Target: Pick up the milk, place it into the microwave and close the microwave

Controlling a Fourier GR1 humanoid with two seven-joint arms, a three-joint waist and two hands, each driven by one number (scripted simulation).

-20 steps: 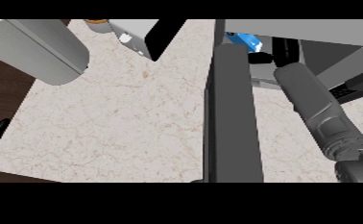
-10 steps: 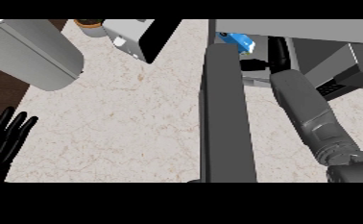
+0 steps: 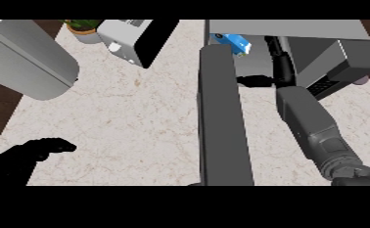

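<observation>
The blue and white milk carton (image 3: 233,44) is seen inside the grey microwave (image 3: 289,26), near the front left corner of its cavity, just beyond the top end of the open dark grey microwave door (image 3: 224,124). The door stands open and runs as a long dark slab from the cavity mouth down to the lower edge of the view, dividing the beige speckled stone counter (image 3: 137,119) into a wide left part and a narrow right strip.

The right hand (image 3: 278,65) is reached into the cavity, to the right of the carton and apart from it; its black fingers are seen stretched out and nothing is held by them. Its grey forearm lies along the narrow strip beside the door.

The left hand (image 3: 33,156) is seen at the lower left edge, over the counter's border, with fingers curled and nothing held.

A white toaster (image 3: 133,38) with a black side and a small potted plant (image 3: 83,26) are placed at the far edge.
</observation>
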